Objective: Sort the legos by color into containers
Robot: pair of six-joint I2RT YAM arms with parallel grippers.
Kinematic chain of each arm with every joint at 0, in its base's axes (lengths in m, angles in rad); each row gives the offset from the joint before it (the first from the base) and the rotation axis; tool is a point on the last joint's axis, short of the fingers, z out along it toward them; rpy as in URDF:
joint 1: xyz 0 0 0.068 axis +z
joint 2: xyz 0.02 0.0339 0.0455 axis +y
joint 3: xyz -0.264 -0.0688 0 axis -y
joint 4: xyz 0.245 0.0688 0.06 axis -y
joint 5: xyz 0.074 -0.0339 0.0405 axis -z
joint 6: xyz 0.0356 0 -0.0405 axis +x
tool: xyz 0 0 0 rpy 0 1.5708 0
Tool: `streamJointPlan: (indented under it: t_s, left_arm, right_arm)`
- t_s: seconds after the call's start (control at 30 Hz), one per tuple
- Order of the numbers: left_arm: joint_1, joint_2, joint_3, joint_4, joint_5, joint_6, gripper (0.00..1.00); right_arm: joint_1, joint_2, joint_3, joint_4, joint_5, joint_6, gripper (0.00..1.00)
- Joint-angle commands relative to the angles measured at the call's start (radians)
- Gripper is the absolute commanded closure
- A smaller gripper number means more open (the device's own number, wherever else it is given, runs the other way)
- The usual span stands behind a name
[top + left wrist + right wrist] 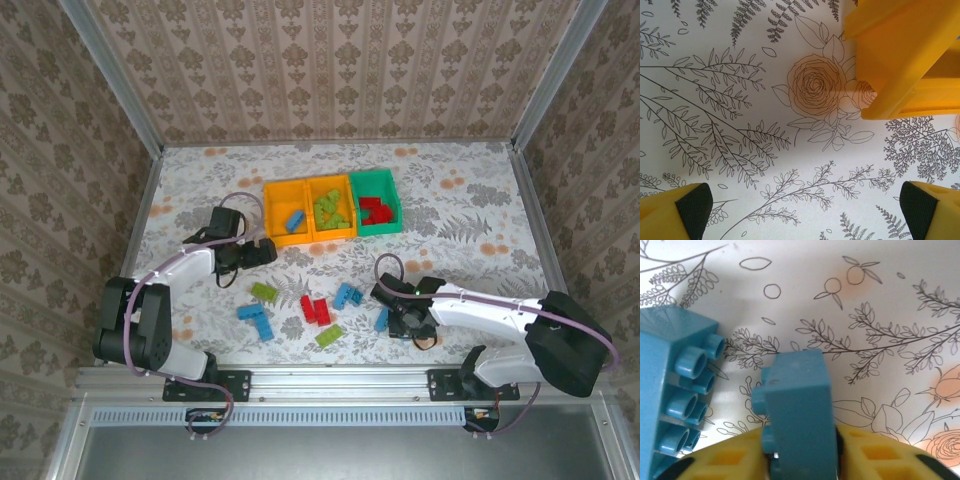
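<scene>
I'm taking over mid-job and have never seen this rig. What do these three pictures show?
Two robot arms are bolted at the near edge of a flowered table. The overhead picture looks down from behind them; the other two come from wrist cameras. At the back, the left orange-yellow bin holds blue Lego, the middle orange-yellow bin green, the green bin red. Loose bricks lie between the arms. The left gripper is open and empty beside the left bin. The right gripper is shut on a blue brick, a second blue brick beside it.
</scene>
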Motion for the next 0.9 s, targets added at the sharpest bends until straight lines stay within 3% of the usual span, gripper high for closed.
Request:
streamJointPlan:
  t_s: [0.0,0.2,0.4,0.53,0.6,0.77,0.87]
  left_arm:
    - [-0.005,-0.025,0.03,-0.017,-0.008,0.014,0.0]
    - [-0.005,-0.023,0.038,-0.026,-0.01,0.018,0.0]
    - [-0.005,-0.026,0.044,-0.026,-0.014,0.017,0.0]
    - [-0.005,-0.032,0.043,-0.025,-0.014,0.014,0.0]
    - [-0.005,-0.034,0.04,-0.022,-0.013,0.016,0.0]
    - [-0.002,-0.043,0.032,-0.029,-0.021,0.018,0.0]
    - [0.001,-0.052,0.024,-0.027,-0.024,0.018,0.0]
  right_arm:
    - [0.007,-0.005,0.051,0.0,0.049,0.001,0.68]
    - [-0.004,-0.066,0.18,0.0,0.142,-0.049,0.71]
    - [-0.07,-0.025,0.277,0.303,0.089,-0.136,0.69]
    - [-0.154,0.14,0.34,0.577,-0.111,-0.101,0.71]
    - [-0.168,0.271,0.451,0.662,-0.214,-0.106,0.71]
    - [-0.17,0.547,0.803,0.666,-0.393,-0.137,0.72]
    - [-0.174,0.679,0.986,0.611,-0.423,-0.137,0.73]
